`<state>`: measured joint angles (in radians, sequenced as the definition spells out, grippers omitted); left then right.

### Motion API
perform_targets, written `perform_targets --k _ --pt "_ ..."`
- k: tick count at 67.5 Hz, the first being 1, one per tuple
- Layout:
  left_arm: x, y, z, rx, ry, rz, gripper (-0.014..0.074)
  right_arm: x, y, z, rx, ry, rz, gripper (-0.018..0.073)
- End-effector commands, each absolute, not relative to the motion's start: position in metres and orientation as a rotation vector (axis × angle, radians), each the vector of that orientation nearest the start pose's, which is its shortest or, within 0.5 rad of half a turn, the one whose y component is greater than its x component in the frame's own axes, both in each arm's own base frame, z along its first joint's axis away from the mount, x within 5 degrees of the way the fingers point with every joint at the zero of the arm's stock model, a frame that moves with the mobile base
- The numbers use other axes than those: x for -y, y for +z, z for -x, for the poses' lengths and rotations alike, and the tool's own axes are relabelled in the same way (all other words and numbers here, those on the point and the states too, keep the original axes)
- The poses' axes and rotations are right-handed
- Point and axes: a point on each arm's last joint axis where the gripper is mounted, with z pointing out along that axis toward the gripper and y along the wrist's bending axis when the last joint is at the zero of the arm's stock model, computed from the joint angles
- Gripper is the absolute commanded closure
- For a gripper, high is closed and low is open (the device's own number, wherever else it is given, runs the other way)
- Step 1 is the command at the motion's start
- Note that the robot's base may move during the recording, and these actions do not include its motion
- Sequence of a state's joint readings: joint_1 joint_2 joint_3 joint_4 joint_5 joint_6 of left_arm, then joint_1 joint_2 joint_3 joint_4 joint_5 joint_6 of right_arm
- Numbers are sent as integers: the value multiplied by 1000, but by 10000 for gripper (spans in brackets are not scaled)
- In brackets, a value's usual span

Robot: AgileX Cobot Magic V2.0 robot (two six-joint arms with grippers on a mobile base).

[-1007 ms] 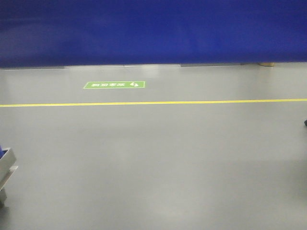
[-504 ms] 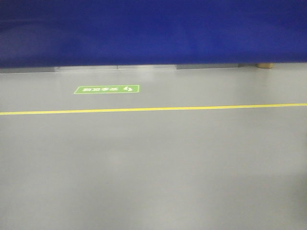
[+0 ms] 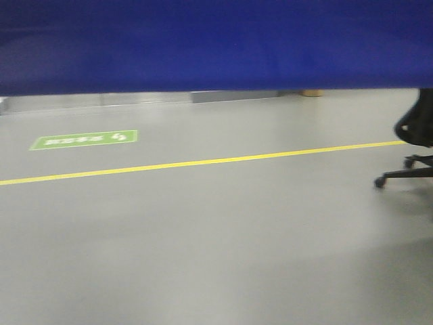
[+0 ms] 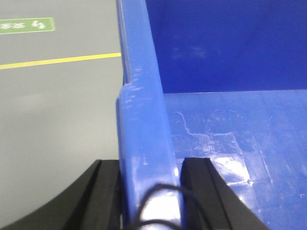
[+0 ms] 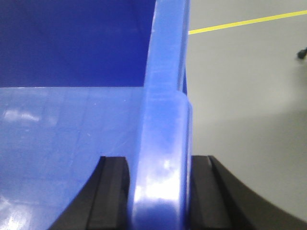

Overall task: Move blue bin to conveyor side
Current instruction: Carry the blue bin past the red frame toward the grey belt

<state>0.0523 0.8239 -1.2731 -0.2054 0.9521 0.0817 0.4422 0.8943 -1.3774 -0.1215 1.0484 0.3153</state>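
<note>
Fingers of left gripper (image 4: 151, 191) and right gripper (image 5: 159, 191) are clamping opposite blue bin (image 4: 240, 143) rims; carrying phase, likely; next is calling for level, matched travel toward conveyor side.

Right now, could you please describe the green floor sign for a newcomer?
On the grey floor, find the long yellow line. Beyond its left part lies the green sign. It is the only green patch, a flat rectangle with white marks.

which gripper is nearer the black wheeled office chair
Right. The right gripper clamps the glossy blue plastic bin's chair-side wall; the black wheeled office chair stands beyond that side. The left gripper clamps the opposite wall.
</note>
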Motion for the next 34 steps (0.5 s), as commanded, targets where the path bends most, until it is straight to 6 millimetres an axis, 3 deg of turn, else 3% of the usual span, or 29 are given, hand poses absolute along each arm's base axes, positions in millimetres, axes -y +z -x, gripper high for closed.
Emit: perform_targets --k 1,34 --pt "7 485 -119 -1830 -119 -32 613 -40 497 -121 -1894 270 132 640" --pt "7 485 -119 -1830 -119 -32 613 -40 497 -121 -1889 271 132 640"
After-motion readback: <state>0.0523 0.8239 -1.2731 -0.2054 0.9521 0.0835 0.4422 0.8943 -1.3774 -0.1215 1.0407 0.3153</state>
